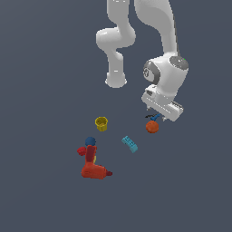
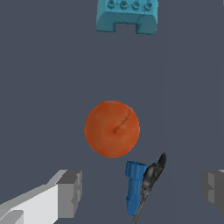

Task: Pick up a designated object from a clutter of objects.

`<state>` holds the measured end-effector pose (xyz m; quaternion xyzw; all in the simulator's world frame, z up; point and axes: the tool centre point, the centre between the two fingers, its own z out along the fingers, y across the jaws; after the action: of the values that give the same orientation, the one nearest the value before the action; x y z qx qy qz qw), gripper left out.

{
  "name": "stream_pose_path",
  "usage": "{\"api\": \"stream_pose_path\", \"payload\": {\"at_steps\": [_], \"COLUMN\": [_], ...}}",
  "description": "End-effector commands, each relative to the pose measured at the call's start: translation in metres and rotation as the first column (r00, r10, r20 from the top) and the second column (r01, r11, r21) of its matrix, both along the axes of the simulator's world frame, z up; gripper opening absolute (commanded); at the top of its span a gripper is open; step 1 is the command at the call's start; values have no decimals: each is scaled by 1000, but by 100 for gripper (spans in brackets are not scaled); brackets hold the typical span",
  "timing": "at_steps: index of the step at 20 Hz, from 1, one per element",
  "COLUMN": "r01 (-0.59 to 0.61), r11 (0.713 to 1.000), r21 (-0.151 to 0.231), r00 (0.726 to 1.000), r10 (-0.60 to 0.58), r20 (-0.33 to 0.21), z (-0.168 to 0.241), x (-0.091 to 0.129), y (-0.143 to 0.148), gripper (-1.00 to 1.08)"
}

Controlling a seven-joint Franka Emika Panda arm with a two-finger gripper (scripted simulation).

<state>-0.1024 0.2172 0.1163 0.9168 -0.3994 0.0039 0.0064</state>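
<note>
Two fingers (image 2: 65,192) frame the wrist view, spread wide, with nothing between them but bare floor and the target; I read the gripper (image 2: 140,192) as fully open and holding nothing. Nearest to it lies the small blue tool (image 2: 134,186), a bright blue body with a thin black rod (image 2: 151,181) alongside, sitting in the gap between the jaws, roughly centred. Just beyond it, close enough that I can't tell if they touch, is the orange ball (image 2: 112,128). Farther out sits the cyan studded brick (image 2: 127,16), well apart. From the exterior view the gripper (image 1: 162,108) hangs low above the tool (image 1: 155,118), with the ball (image 1: 152,127) just beside it. Farther toward the exterior view's left: yellow cup (image 1: 101,123), dark blue ball (image 1: 90,141), red drill-like tool (image 1: 94,170). My judgement: approach and alignment roughly done; final descent, closing and lift all remain. The ball's nearness looks like the main risk when closing.
</note>
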Motion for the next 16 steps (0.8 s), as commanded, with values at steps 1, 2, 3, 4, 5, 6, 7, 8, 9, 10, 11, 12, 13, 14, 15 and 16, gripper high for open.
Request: {"api": "stream_pose_path", "payload": {"at_steps": [1, 2, 3, 4, 5, 6, 7, 8, 9, 10, 11, 12, 13, 14, 15, 16], "r01": [45, 62, 78, 94, 108, 122, 135, 147, 158, 168, 177, 185, 193, 199, 205, 210], "r11": [999, 998, 997, 996, 994, 992, 991, 989, 987, 986, 984, 983, 981, 980, 979, 978], "r21": [3, 4, 6, 7, 8, 8, 9, 10, 11, 12, 12, 13, 13, 14, 14, 14], "r00": [999, 998, 997, 996, 994, 993, 991, 989, 987, 986, 984, 983, 981, 980, 979, 978], "r10": [-45, -62, -78, -94, -108, -122, -135, -147, -158, -168, -177, -185, -193, -199, -205, -210], "r20": [1, 1, 1, 0, 0, 0, 0, 0, 0, -1, -1, -1, -1, -1, -2, -2], "z": [-8, -12, -15, -18, -20, -23, -25, -27, -29, -31, -33, -34, -36, -37, -38, -39], "x": [-9, -13, -16, -20, -23, -26, -29, -31, -34, -36, -38, -40, -42, -44, -45, -46], "y": [8, 11, 13, 16, 18, 20, 22, 24, 26, 27, 28, 30, 31, 32, 32, 33], "gripper": [100, 100, 100, 100, 100, 100, 100, 100, 100, 100, 100, 100, 100, 100, 100, 100]}}
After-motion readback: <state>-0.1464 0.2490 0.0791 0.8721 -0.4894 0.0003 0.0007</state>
